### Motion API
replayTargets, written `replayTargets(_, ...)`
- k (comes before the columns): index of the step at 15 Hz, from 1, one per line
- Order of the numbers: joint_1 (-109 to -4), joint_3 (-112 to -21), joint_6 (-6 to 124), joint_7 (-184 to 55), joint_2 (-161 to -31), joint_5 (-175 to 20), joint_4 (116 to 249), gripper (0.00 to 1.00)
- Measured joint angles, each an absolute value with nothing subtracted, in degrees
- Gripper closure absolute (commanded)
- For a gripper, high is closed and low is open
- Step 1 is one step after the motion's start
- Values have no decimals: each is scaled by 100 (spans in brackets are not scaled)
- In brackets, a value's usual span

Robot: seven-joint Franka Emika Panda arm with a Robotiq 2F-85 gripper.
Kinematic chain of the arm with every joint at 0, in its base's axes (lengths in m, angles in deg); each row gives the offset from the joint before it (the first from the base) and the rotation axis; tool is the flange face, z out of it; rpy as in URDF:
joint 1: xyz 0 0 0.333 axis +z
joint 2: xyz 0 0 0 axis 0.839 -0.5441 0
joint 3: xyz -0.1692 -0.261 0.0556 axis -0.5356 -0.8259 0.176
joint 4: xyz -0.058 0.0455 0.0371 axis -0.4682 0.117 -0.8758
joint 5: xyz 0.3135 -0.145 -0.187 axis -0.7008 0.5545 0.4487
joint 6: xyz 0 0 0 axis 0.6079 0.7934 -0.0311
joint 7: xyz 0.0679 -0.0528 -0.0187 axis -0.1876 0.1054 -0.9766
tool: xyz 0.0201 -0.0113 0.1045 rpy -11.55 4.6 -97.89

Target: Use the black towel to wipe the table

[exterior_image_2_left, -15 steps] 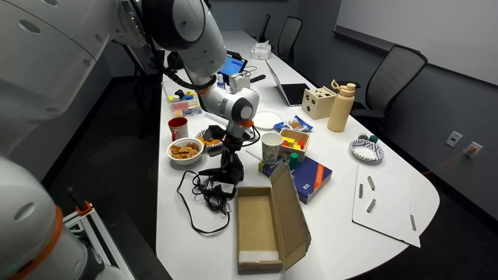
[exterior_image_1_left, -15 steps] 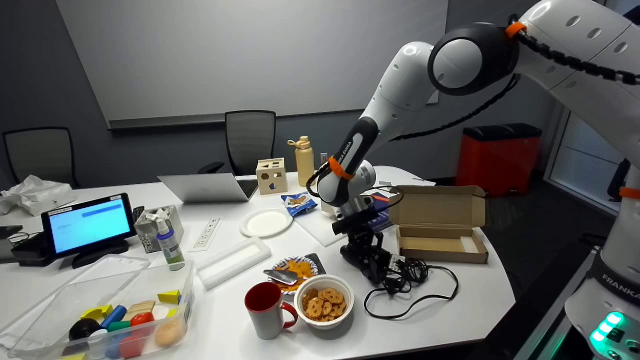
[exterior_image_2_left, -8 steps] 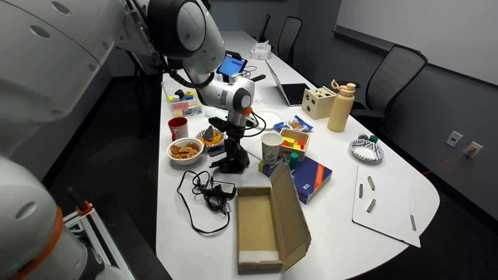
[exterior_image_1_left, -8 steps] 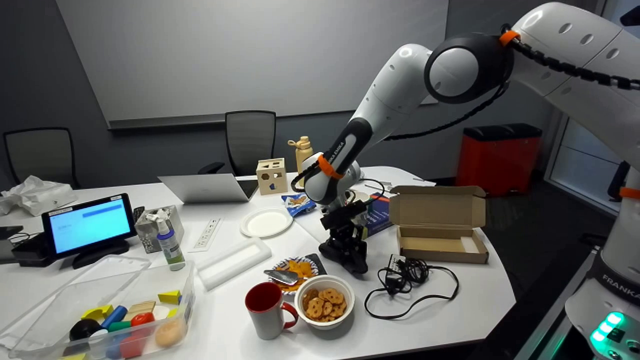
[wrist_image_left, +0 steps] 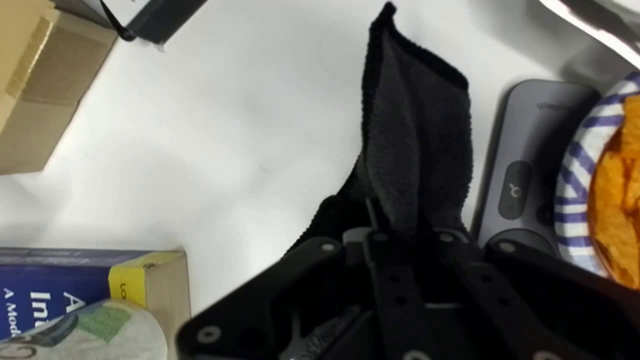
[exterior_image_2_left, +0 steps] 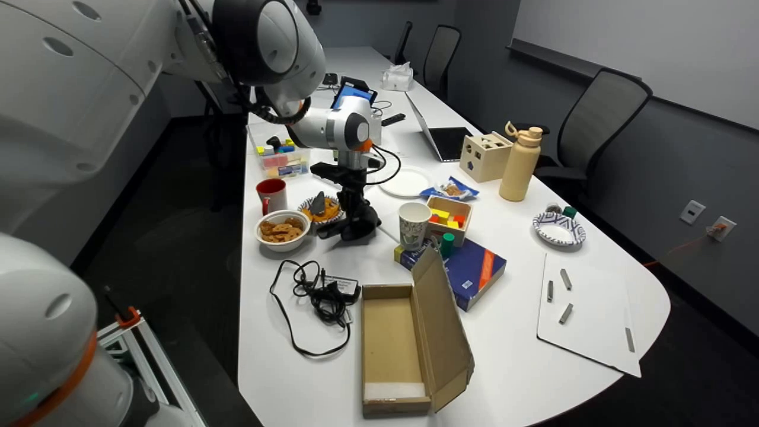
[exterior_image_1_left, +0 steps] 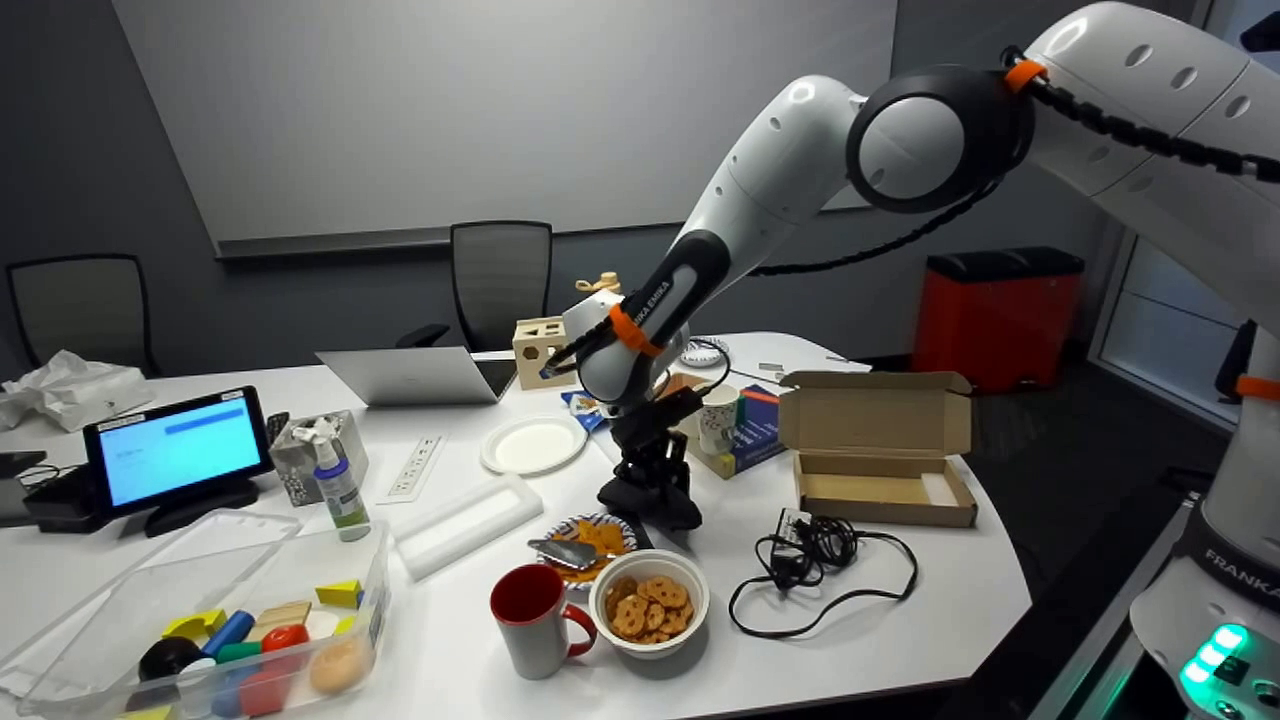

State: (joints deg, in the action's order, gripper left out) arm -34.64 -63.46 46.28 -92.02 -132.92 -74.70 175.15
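Pincer (wrist_image_left: pixel 406 239) clamped on black towel (wrist_image_left: pixel 440 130); towel's loose end points toward 12 o'clock in wrist view. Striped bowl (wrist_image_left: pixel 574 220) near, at 3 o'clock from towel. Grey remote (wrist_image_left: pixel 525 135) between the two, just beside towel.

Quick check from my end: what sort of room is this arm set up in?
Most likely an office meeting room: there is a wide whiteboard, and mesh-backed chairs stand along a long white table.
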Motion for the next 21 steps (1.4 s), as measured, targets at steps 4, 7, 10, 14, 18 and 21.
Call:
replayTargets(4, -3400, -6417, 4719, -9095, -13269, -7309, 17385, 97)
replayTargets(7, -3476, -6418, 4816, -8719, -13270, -7308, 17236, 64)
replayTargets(10, -3599, -6415, 4824, -8350, -13311, -7308, 17065, 43)
replayTargets(14, -3709, -6402, 4765, -7959, -13432, -7308, 16860, 12)
replayTargets(18, -3699, -6344, 4458, -7686, -13537, -7308, 16648, 0)
replayTargets(21, -3697, -6284, 4267, -7533, -13623, -7308, 16492, 0)
